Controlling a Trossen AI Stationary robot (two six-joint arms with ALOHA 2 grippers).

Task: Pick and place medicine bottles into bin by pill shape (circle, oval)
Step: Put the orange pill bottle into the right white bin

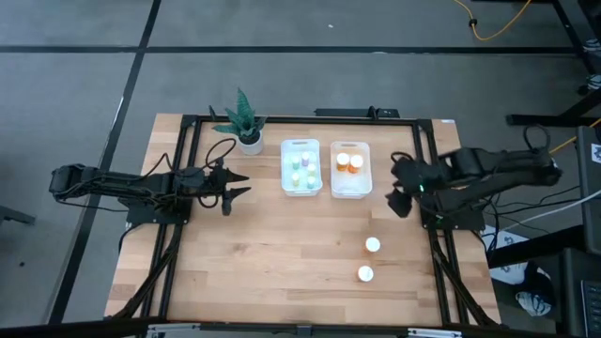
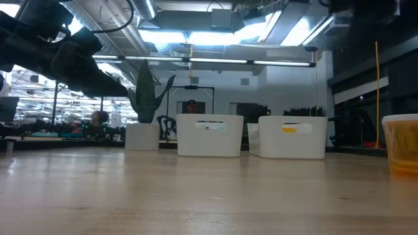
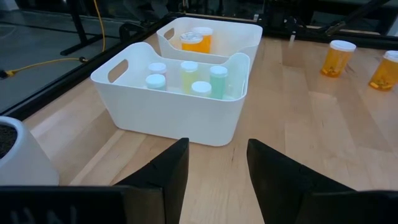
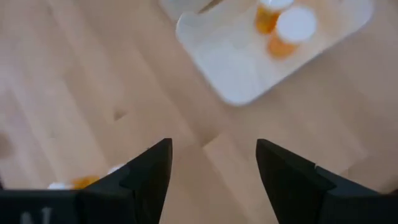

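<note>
Two white bins stand side by side at the table's far middle. The left bin (image 1: 301, 167) holds several small pale green, pink and whitish bottles (image 3: 186, 76). The right bin (image 1: 349, 169) holds two amber bottles (image 1: 349, 161). Two more amber bottles stand upright on the table at the near right (image 1: 373, 245) (image 1: 365, 274); they also show in the left wrist view (image 3: 336, 57). My left gripper (image 1: 240, 182) is open and empty, left of the bins. My right gripper (image 1: 398, 192) is open and empty, just right of the right bin, above the table.
A green plant in a white pot (image 1: 247, 127) stands at the far left of the bins, close to my left gripper. A dark frame (image 1: 310, 117) runs around the table's edges. Bare wood lies in the middle and near left.
</note>
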